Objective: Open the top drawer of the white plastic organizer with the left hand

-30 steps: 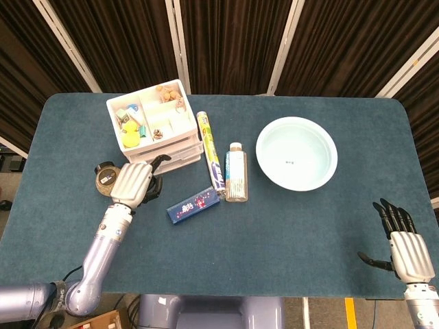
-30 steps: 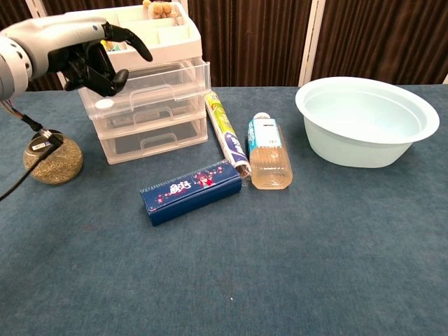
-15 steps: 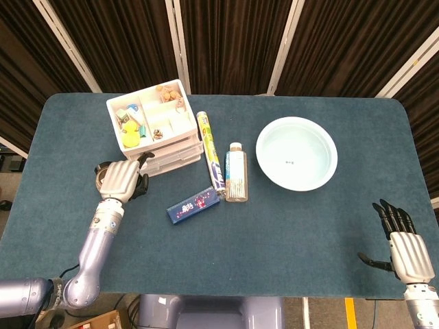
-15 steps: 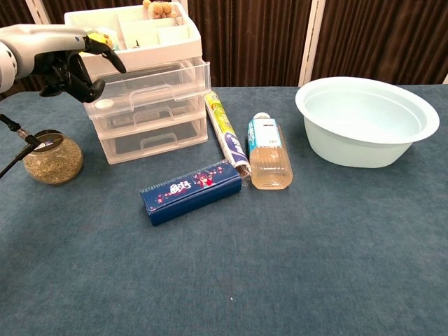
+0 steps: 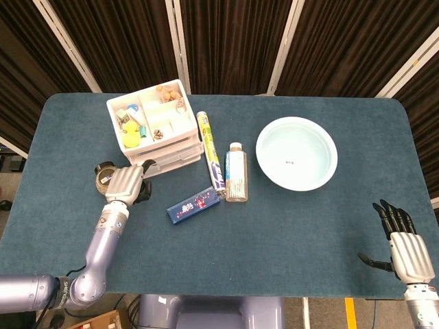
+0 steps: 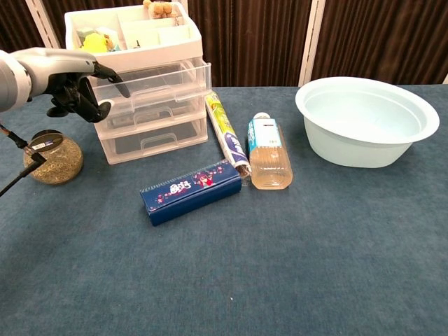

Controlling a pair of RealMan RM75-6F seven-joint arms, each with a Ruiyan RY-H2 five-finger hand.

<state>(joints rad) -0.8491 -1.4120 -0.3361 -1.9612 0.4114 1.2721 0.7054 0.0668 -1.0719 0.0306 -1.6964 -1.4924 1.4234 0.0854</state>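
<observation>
We see the top drawer [image 6: 150, 79] fronting the tabletop's near edge, long axis crosswise; left robot hand [image 6: 73, 78] seemingly hooks its corner, fingers curled.

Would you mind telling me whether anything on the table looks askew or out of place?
The top drawer of the white plastic organizer sits slightly proud of the two below, with the left hand at its corner. The clear plastic bottle and striped tube lie flat. Nothing is spilled.

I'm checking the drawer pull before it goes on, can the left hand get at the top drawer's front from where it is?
Probably yes. The left hand is already at the left corner of the top drawer, with nothing between them; the jar sits lower, out of the way.
</observation>
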